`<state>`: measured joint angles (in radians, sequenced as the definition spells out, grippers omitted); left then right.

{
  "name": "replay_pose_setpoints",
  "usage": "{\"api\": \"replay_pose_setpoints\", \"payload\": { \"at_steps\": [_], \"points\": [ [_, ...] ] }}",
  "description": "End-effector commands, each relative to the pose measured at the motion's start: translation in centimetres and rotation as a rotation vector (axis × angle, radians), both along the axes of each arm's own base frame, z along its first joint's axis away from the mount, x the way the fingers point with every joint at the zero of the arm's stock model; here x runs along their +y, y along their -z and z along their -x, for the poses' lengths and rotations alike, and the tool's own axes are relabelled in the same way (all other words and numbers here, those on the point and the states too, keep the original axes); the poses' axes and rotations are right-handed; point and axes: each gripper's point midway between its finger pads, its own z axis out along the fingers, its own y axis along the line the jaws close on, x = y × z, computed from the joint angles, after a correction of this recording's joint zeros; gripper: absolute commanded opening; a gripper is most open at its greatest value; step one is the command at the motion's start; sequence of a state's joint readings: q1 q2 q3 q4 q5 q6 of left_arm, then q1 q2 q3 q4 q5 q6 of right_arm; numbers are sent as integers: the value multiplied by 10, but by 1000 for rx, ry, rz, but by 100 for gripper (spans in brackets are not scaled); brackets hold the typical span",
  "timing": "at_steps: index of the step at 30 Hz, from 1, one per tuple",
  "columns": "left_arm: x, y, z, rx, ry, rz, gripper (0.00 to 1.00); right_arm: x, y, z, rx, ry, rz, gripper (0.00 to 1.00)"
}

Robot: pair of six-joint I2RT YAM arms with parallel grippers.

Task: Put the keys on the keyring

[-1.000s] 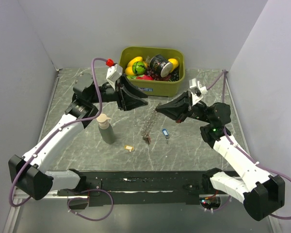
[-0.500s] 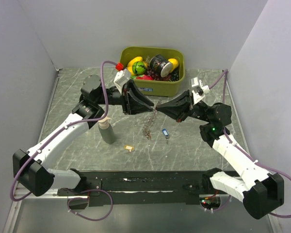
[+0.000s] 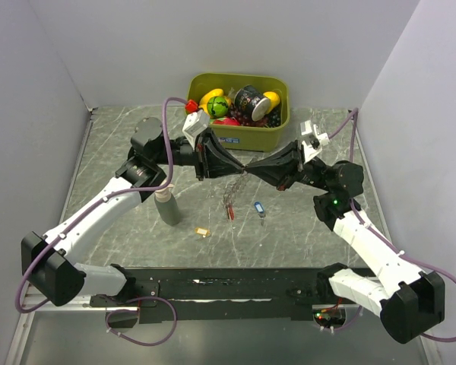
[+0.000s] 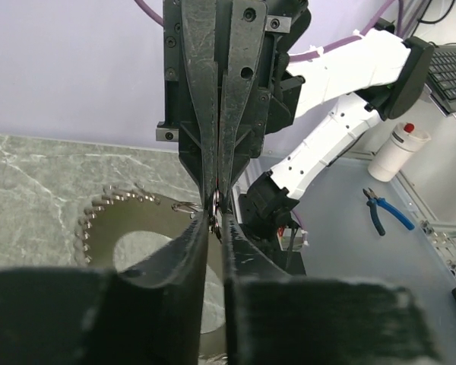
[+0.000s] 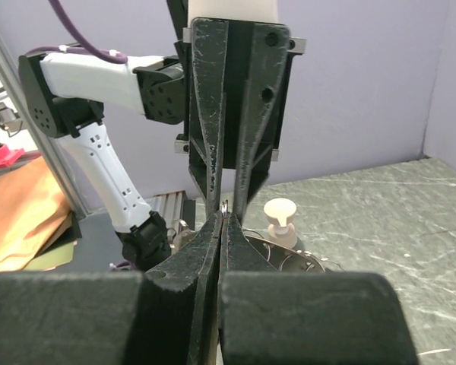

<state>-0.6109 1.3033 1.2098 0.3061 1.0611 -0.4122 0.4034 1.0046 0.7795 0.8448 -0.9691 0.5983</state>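
My two grippers meet tip to tip above the table's middle. The right gripper [image 3: 252, 169] [image 5: 222, 220] is shut on the top of the keyring [image 3: 229, 190], a beaded chain hanging below it. My left gripper [image 3: 242, 169] [image 4: 215, 217] faces it with fingers either side of the same ring end and a thin gap still showing. A red key [image 3: 229, 212] dangles at the chain's lower end. The blue key [image 3: 258, 208] and the yellow key [image 3: 203, 231] lie loose on the table.
An olive-green bin [image 3: 247, 139] with toy fruit and a can stands just behind the grippers. A grey pump bottle [image 3: 166, 202] stands under the left forearm; its cream pump [image 5: 280, 217] shows in the right wrist view.
My left arm has swung right to meet the right gripper, and its jaws have narrowed around the ring end. The chain hangs about as long as before.
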Motion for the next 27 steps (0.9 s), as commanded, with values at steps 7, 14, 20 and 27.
{"api": "replay_pose_setpoints", "payload": {
  "at_steps": [7,14,20,27],
  "points": [
    [-6,-15,-8,-71,-70,21,1,-7,-25,9,-98,16,-52,0],
    [2,-15,-24,-100,-215,20,1,-7,-25,8,-86,24,-55,15],
    [8,-14,-33,-116,-295,10,1,-12,-27,6,-84,66,-80,47],
    [14,-8,-37,-165,-350,-16,1,-23,-27,-1,-78,168,-95,77]
  ]
}}
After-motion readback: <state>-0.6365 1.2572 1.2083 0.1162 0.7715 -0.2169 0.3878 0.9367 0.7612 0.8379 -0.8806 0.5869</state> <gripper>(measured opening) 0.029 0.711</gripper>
